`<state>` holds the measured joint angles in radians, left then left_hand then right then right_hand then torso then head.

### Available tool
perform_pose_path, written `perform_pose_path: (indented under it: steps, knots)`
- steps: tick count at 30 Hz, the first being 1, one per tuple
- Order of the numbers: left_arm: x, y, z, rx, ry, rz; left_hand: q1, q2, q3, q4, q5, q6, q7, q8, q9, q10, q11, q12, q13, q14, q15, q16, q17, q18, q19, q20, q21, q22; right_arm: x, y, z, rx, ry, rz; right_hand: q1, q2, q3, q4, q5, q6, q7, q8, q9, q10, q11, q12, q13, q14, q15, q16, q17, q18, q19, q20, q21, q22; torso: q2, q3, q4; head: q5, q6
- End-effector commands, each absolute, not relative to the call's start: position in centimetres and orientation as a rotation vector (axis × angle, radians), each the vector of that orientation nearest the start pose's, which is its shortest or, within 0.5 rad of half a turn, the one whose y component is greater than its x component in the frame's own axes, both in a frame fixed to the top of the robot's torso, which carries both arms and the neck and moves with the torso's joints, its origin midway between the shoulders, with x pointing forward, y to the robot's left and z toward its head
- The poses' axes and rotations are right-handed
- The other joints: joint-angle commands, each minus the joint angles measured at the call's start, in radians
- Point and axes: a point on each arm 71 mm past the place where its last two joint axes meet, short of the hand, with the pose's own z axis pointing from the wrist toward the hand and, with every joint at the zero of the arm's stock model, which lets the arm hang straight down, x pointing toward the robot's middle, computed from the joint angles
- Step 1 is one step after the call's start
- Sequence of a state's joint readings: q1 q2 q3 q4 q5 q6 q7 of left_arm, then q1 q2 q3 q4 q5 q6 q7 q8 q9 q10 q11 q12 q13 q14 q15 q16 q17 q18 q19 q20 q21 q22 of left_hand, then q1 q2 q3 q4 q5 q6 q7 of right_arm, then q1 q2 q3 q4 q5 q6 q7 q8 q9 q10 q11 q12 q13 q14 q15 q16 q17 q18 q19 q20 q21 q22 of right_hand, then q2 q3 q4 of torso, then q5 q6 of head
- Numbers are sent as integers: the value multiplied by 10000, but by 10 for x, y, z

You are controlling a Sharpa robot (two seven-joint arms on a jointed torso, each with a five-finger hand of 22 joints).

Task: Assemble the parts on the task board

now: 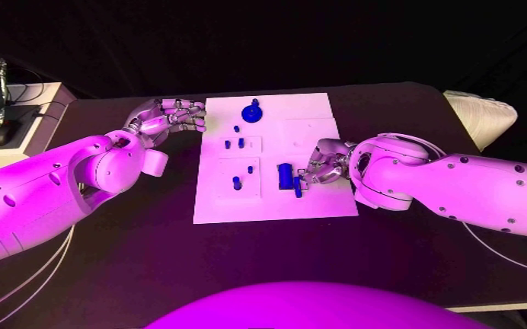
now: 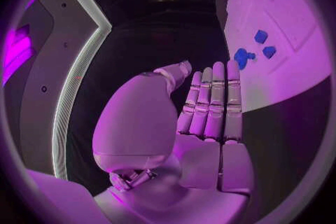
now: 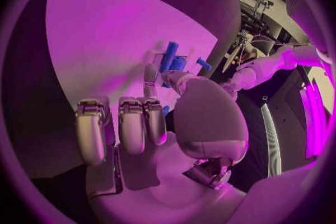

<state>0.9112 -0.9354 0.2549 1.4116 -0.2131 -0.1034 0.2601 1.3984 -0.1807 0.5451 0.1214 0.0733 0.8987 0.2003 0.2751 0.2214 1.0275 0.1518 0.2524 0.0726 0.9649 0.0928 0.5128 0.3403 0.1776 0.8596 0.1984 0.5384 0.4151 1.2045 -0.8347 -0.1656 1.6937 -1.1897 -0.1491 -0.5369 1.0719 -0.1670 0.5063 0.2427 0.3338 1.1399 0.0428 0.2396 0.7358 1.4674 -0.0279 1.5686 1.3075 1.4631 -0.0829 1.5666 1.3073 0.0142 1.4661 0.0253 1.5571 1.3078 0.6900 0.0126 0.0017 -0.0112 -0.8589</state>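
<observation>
The white task board (image 1: 318,135) lies mid-table. A round blue part (image 1: 253,112) sits near its far edge, with small blue pegs (image 1: 234,143) below it and another peg (image 1: 236,183) nearer me. A blue block (image 1: 285,174) stands at the board's near middle, and a slim blue part (image 1: 298,186) is right beside it. My right hand (image 1: 326,163) is at these two, its thumb and a finger pinching the slim blue part (image 3: 170,53) while the other fingers (image 3: 133,123) curl. My left hand (image 1: 171,119) hovers at the board's far left corner, fingers (image 2: 212,98) straight, holding nothing.
A pale box (image 1: 27,119) with cables stands at the table's far left corner. A white cushion-like object (image 1: 483,116) sits off the far right edge. Bare black tabletop (image 1: 121,260) surrounds the board.
</observation>
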Motion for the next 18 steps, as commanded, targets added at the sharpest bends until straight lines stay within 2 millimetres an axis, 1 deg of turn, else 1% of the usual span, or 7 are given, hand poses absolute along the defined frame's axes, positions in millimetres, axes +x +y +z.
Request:
perform_pose_path:
  steps: [1, 2, 4, 8, 9, 13, 18]
  knots:
    - [483, 287, -225, -11434, 15152, -14848, 10, -61, 13, 67, 35, -53, 30, -35, -11, -78, -7, -29, -1, 2, 88, -63, 13, 26, 85, 19, -37, -11, 431, -174, -240, 617, 21584, 4354, 492, 79, 346, -450, 101, -24, -76, 75, -31, 1034, -78, 22, 2633, 1077, -83, 42, 2635, -121, 1022, -81, 25, 2602, 4, -1, -8, -3, -6]
    - [483, 287, -225, -11434, 15154, -14849, 10, -61, 13, 67, 35, -53, 30, -35, -11, -78, -7, -29, -1, 2, 88, -63, 13, 26, 85, 19, -37, -11, 431, -174, -240, 547, 21626, 4291, 668, 66, 530, -698, 86, -49, -73, 114, -39, 1034, -75, 22, 2633, 1077, -82, 42, 2635, -123, 1025, -85, 37, 2605, 5, -3, -9, -4, -11]
    - [483, 287, -225, -11435, 15154, -14848, 10, -54, 12, 89, 34, -40, 25, -18, -11, -87, -8, -14, 6, -1, 90, -84, 53, 29, 107, 25, -88, -44, 431, -175, -241, 446, 21710, 4213, 751, -29, 616, -893, 48, -70, -71, 151, -42, 1034, -73, 22, 2633, 1077, -79, 42, 2635, -124, 1026, -84, 41, 2606, 6, -2, -11, -3, -13]
    - [483, 287, -225, -11435, 15152, -14844, 10, -54, 12, 89, 34, -40, 25, -18, -11, -87, -8, -14, 6, -1, 90, -84, 53, 29, 107, 25, -88, -44, 431, -175, -242, 313, 21811, 4162, 745, -133, 618, -983, -16, -76, -70, 178, -44, 1034, -71, 22, 2633, 1077, -75, 42, 2635, -125, 1027, -82, 46, 2607, 8, 6, -7, -10, -12]
    - [483, 287, -225, -11434, 15153, -14845, 10, -54, 12, 89, 34, -40, 25, -18, -11, -87, -8, -14, 6, -1, 90, -84, 53, 29, 107, 25, -88, -44, 430, -174, -242, 284, 21831, 4159, 745, -199, 614, -1036, -58, -77, -75, 192, -46, 1034, -73, 22, 2633, 1077, -75, 42, 2635, -125, 1026, -81, 45, 2607, 8, 6, -5, -14, -9]
    - [483, 287, -225, -11432, 15155, -14850, 10, -54, 12, 89, 34, -40, 25, -18, -11, -87, -8, -14, 6, -1, 90, -84, 53, 29, 107, 25, -88, -44, 430, -174, -242, 232, 21858, 4161, 743, -344, 607, -1154, -163, -78, -83, 225, -58, 1034, -79, 22, 2633, 1077, -79, 42, 2635, -126, 1028, -82, 52, 2609, 10, 6, -1, -13, -18]
    - [483, 287, -225, -11431, 15152, -14848, 10, -54, 12, 89, 34, -40, 25, -18, -11, -87, -8, -14, 6, -1, 90, -84, 53, 29, 107, 25, -88, -44, 431, -175, -240, 521, 21522, 4309, 668, -357, 596, -1130, -219, -68, -74, 240, -71, 1034, -73, 22, 2633, 1077, -77, 42, 2635, -125, 1027, -82, 47, 2607, 8, 3, -3, -4, -10]
